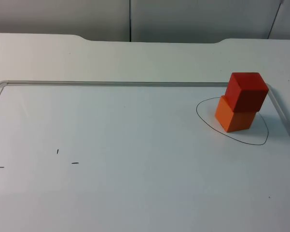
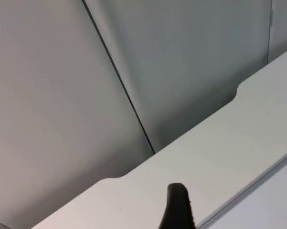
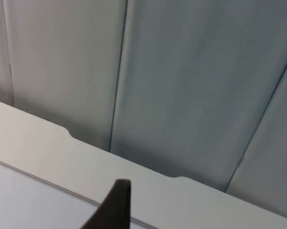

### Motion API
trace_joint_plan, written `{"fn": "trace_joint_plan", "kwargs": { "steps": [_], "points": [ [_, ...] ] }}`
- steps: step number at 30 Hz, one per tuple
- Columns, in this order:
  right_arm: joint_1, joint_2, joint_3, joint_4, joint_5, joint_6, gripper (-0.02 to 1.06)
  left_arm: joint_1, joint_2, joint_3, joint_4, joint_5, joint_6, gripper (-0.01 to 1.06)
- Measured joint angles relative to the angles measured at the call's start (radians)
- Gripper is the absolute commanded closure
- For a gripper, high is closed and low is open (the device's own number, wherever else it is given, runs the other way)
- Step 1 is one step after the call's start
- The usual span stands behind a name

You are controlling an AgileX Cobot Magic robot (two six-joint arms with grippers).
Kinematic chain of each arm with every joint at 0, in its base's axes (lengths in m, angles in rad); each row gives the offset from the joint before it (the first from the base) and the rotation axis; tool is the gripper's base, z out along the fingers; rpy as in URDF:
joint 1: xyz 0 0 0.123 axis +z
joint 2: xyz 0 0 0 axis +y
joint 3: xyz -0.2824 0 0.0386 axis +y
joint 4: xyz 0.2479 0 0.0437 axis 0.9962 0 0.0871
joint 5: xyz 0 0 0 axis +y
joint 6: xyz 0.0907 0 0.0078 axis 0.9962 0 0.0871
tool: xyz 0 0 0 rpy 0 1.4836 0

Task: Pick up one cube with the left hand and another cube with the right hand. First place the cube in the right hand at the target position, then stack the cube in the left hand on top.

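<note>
Up on the white counter point(image 1: 135, 193), the glossy red cube point(image 1: 247, 92) sat stacked on the matte orange cube point(image 1: 234, 117), turned a little off square so the orange one's near corner peeked out beneath it. The orange cube rested inside the thin black hand-drawn outline point(image 1: 260, 143) that marked the target spot, toward that outline's far side. Just beyond the stack ran the clear raised strip point(image 1: 116, 83) that edged the work area, and past that the grey partition wall point(image 1: 193, 19). Three small black tick marks point(image 1: 57, 152) lay well apart from the stack, on the opposite side of the counter.

The left pincer point(image 2: 177, 210) was lifted and tipped up toward the partition wall, one black fingertip point(image 2: 179, 200) standing over the counter's far edge; whether it was spread or closed, I could not tell. The right pincer point(image 3: 113, 207) was posed the same way, one dark fingertip point(image 3: 118, 195) against the counter's rear edge and the wall panels, and its state could not be made out either. Both arms waited, well apart from the cube stack.
</note>
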Motion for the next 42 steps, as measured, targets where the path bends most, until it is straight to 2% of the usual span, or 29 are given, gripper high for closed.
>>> {"fn": "trace_joint_plan", "kwargs": {
  "steps": [5, 6, 9, 10, 11, 14, 15, 19, 27, 30, 33, 34, 38, 39, 42],
  "points": [
    [0.002, 0.000, 0.000, 0.030, -0.007, -0.017, 0.00, 0.000, -0.271, 0.299, -0.022, -0.121, 0.007, 0.44],
    [0.002, 0.000, 0.000, 0.030, -0.007, -0.017, 0.00, 0.000, -0.271, 0.299, -0.022, -0.121, 0.007, 0.44],
    [0.002, 0.000, 0.000, 0.059, -0.007, -0.031, 0.00, 0.000, -0.438, 0.458, -0.092, -0.136, 0.062, 0.44],
    [0.002, 0.000, 0.000, 0.059, -0.007, -0.031, 0.00, 0.000, -0.438, 0.458, -0.092, -0.136, 0.062, 0.44],
    [0.002, 0.000, 0.000, 0.076, -0.007, -0.043, 0.00, 0.000, -0.518, 0.533, -0.164, -0.136, 0.108, 0.44],
    [0.002, 0.000, 0.000, 0.138, -0.007, -0.072, 0.00, 0.000, -0.662, 0.660, -0.307, -0.091, 0.204, 0.44],
    [0.002, 0.000, 0.000, 0.138, -0.007, -0.072, 0.00, 0.000, -0.662, 0.660, -0.307, -0.091, 0.204, 0.44],
    [0.002, 0.000, 0.000, 0.156, -0.007, -0.089, 0.00, 0.000, -0.853, 0.802, -0.367, 0.003, 0.253, 0.44],
    [0.002, -0.014, 0.011, 0.157, 0.010, -0.110, 0.00, 0.000, -1.140, 0.947, -0.369, 0.095, 0.175, 0.44],
    [0.002, -0.087, 0.092, 0.157, -0.025, -0.132, 0.00, 0.000, -1.270, 1.019, -0.332, 0.150, 0.107, 0.44],
    [0.002, -0.199, 0.218, 0.157, -0.069, -0.139, 0.00, 0.000, -1.347, 1.039, -0.281, 0.200, 0.006, 0.44],
    [0.002, -0.199, 0.218, 0.157, -0.069, -0.139, 0.00, 0.000, -1.347, 1.039, -0.281, 0.200, 0.006, 0.44],
    [0.002, -0.365, 0.411, 0.157, -0.129, -0.112, 0.00, 0.000, -1.353, 1.039, -0.252, 0.295, -0.041, 0.44],
    [0.002, -0.365, 0.411, 0.157, -0.129, -0.112, 0.00, 0.000, -1.353, 1.039, -0.252, 0.295, -0.041, 0.44],
    [0.002, -0.467, 0.523, 0.157, -0.139, -0.068, 0.00, 0.000, -1.353, 1.039, -0.250, 0.318, -0.049, 0.44]
  ]
}}
